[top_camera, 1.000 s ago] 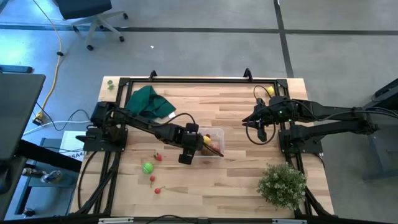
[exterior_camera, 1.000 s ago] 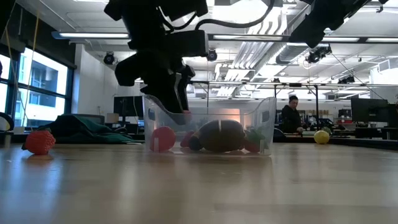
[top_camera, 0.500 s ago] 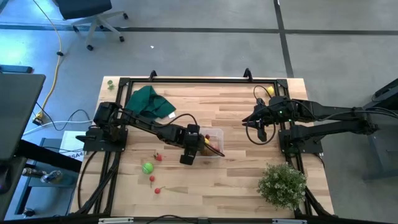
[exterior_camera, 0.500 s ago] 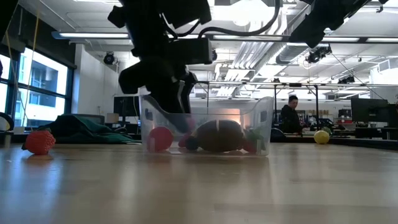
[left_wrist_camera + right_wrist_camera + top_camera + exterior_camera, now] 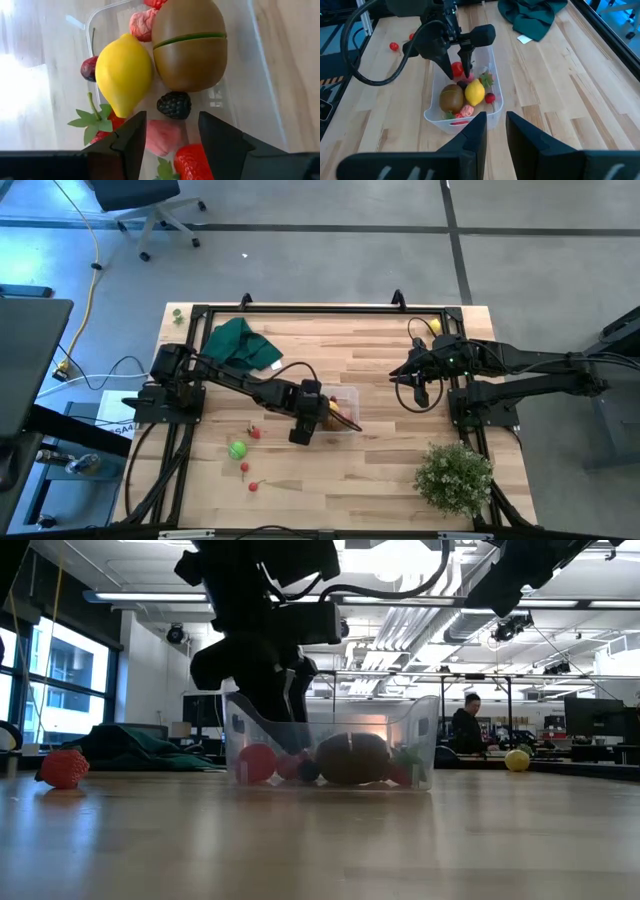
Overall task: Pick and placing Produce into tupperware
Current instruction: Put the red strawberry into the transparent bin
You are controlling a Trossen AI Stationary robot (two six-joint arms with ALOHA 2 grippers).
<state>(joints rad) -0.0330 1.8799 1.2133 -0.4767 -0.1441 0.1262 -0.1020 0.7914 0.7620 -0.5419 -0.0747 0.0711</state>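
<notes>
Left gripper (image 5: 170,132) over tub (image 5: 349,396) mid-table, fingers parted, pink piece (image 5: 162,136) lying loose between them.
Tub looks light, thin-walled, likely slides if nudged. Kiwi (image 5: 189,47) and lemon (image 5: 123,73) inside: hard, smooth, likely slippery, so grip across the middle. Right gripper (image 5: 492,131) parked, nearly closed, empty.

Left claw (image 5: 169,131) parted and empty, right claw (image 5: 491,131) waiting.
</notes>
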